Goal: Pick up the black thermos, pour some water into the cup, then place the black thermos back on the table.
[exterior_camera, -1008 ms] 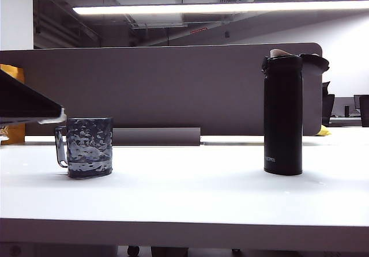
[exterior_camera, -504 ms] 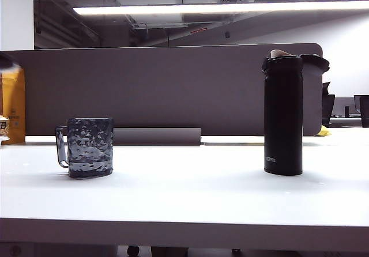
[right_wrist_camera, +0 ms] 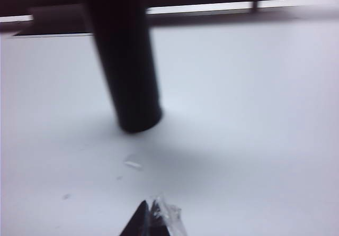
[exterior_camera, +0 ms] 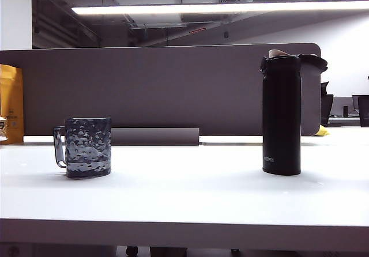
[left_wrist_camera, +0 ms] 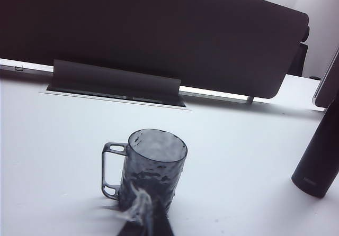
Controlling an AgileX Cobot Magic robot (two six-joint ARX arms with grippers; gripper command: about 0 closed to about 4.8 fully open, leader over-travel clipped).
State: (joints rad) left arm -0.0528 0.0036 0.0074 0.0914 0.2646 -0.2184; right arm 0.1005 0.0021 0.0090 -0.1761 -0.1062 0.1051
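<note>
Matte black and tall, the black thermos [exterior_camera: 282,114] stands upright on the white table [exterior_camera: 190,193], well apart from the cup [exterior_camera: 87,147], which sits off to the left in the exterior view with its loop handle turned away from the flask. You can see the thermos lid flipped open, the pale spout showing at the top. Neither arm appears in the exterior view. Your left gripper [left_wrist_camera: 144,221] hangs near the cup, its tips pinched together and empty; your right gripper [right_wrist_camera: 152,220] sits low over the table near the foot of the thermos, likewise clenched with nothing in it. Nothing looks lifted yet, so the whole pour seems to lie ahead.

Watch the reach: with the right jaws closed, you would nudge that slim flask rather than clasp it, and it looks top-heavy enough to topple. With the lid open, a knock could spill water across the desk. Tilting too fast over the small cup may overshoot its rim.
</note>
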